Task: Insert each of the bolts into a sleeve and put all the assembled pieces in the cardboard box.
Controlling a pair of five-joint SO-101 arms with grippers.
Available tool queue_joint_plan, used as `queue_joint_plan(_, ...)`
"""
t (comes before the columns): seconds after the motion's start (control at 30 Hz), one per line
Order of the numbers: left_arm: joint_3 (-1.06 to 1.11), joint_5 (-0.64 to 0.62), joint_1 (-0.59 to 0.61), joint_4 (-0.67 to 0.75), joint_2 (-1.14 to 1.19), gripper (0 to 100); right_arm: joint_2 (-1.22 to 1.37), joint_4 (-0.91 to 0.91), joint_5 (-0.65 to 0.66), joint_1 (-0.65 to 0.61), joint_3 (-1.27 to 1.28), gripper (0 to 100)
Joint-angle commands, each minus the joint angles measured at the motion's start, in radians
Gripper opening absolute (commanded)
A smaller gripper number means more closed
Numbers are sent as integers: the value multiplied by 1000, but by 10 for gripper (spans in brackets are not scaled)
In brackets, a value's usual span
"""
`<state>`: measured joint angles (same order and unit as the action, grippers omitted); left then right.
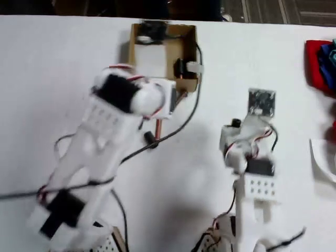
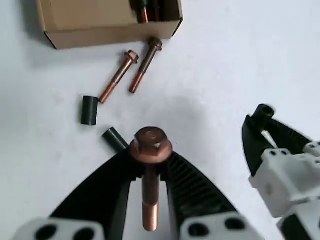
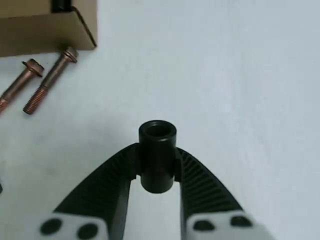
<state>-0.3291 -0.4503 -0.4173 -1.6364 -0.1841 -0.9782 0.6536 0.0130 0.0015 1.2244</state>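
Observation:
My left gripper is shut on a copper bolt, its hex head pointing away from the wrist. Beyond it on the white table lie two loose bolts and two black sleeves. The cardboard box stands just past them, with a copper-and-dark piece inside. My right gripper is shut on a black sleeve, bore facing outward; the same two bolts and the box lie off to its side. The box stands at the back centre.
The left arm leans toward the box, and the right arm stands to its right. A black cable runs above the table from the left arm's wrist camera. The circuit board of the right arm's wrist camera, red cloth and a white object sit on the right.

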Motion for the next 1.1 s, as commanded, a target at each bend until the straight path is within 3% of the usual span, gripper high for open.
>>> queue_joint_plan(0.0, 110, -3, 5, 112, -140, 27, -226, -268, -8, -82, 222, 22)
queue_joint_plan(0.13, 280, -3, 9, 301, -209, 27, -503, -529, -8, -108, 479, 21)
queue_joint_plan(0.37, 489, -77, -54, 640, -358, 27, -828, -234, -9, -119, 471, 21)
queue_joint_plan(0.6, 754, -26, -94, 1019, -483, 27, -797, -214, -9, -321, 470, 21)
queue_joint_plan(0.73, 891, 29, -100, 1209, -534, 26, -797, -214, -9, -337, 470, 21)
queue_joint_plan(1.07, 1000, 52, -129, 1272, -539, 26, -797, -214, -9, -341, 470, 21)
